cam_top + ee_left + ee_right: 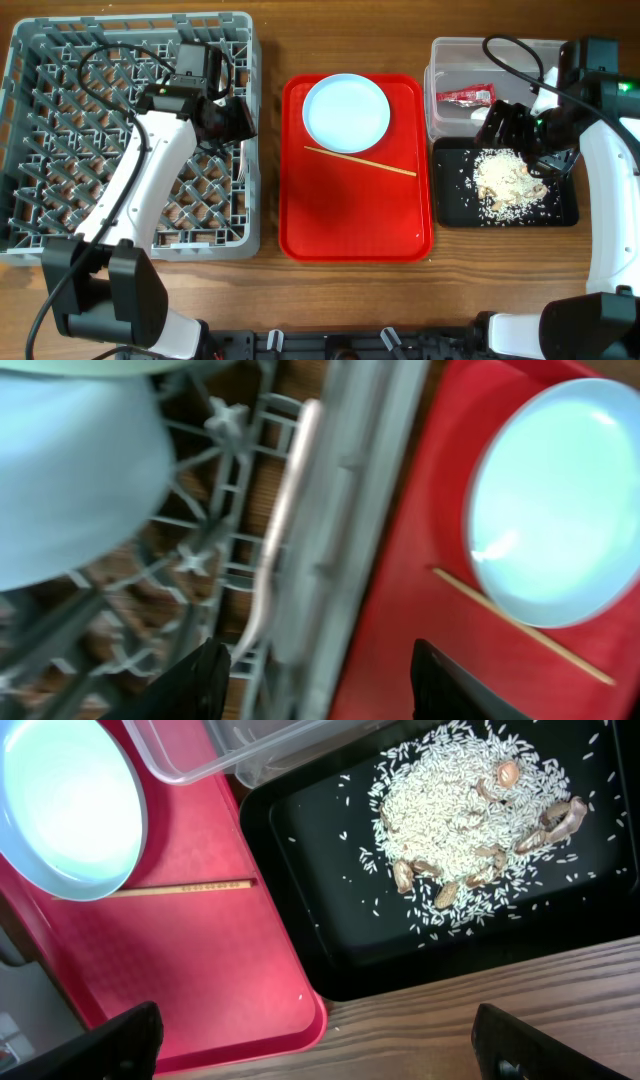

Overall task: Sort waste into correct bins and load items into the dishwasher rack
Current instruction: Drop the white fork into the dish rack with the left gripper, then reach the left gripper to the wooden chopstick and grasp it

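The grey dishwasher rack (40, 140) stands at the left. My left gripper (228, 120) hangs open and empty over the rack's right edge (340, 510). In the left wrist view a mint-green bowl (70, 470) and a white fork (285, 530) lie in the rack. The pale-blue plate (345, 110) and chopstick (360, 162) lie on the red tray (350, 215). My right gripper (508, 125) is open and empty above the black tray (450, 200), which holds rice leftovers (505, 182). The clear tub (450, 55) holds the red wrapper (465, 97). The yellow cup is out of view.
The right wrist view shows the plate (65, 805), chopstick (180, 888), red tray corner (250, 990), rice (450, 810) in the black tray (320, 910), a tub corner (230, 755) and bare wood table (480, 990). A few grains lie loose in the black tray.
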Robot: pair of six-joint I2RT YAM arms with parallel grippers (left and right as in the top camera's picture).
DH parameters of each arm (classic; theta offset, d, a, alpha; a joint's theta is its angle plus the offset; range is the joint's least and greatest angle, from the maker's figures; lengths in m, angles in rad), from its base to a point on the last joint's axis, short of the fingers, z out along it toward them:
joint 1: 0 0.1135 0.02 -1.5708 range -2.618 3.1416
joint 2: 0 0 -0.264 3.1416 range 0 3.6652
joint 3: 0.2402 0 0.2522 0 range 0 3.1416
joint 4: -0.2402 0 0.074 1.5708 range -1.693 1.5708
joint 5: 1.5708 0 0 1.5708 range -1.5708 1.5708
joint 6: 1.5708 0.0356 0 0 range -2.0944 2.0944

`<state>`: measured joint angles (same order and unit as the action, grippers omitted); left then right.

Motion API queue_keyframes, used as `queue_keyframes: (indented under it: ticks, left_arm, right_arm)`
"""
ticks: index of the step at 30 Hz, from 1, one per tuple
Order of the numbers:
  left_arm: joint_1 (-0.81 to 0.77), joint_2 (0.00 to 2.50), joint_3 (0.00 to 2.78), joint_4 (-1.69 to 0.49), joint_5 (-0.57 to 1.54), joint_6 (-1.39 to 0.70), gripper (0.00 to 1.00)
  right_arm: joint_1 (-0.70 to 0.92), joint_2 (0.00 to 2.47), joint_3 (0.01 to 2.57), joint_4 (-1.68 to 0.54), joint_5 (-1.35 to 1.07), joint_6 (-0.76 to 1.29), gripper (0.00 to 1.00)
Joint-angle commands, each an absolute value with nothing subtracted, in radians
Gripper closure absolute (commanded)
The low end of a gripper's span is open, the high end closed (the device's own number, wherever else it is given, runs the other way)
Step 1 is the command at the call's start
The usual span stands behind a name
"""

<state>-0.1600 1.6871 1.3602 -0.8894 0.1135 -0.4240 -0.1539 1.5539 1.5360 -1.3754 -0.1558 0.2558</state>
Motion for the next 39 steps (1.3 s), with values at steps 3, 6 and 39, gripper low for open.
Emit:
queue_keyframes:
  ticks: [3,6,39]
  left_arm:
    - [-0.284,1.693,1.354,-0.819,0.173,-0.642,0.37]
    - [-0.395,1.698,1.354,-0.748,0.086,-0.767,0.45]
    - [-0.764,2.186,1.856,-0.971,0.025,-0.985,0.30]
  right_arm:
    - [-0.157,1.558,1.551,-1.370,-0.157,0.239,0.00]
    - [-0.157,1.558,1.551,-1.370,-0.157,0.239,0.00]
    - [-0.157,1.558,1.551,-1.374,-0.157,0.238,0.00]
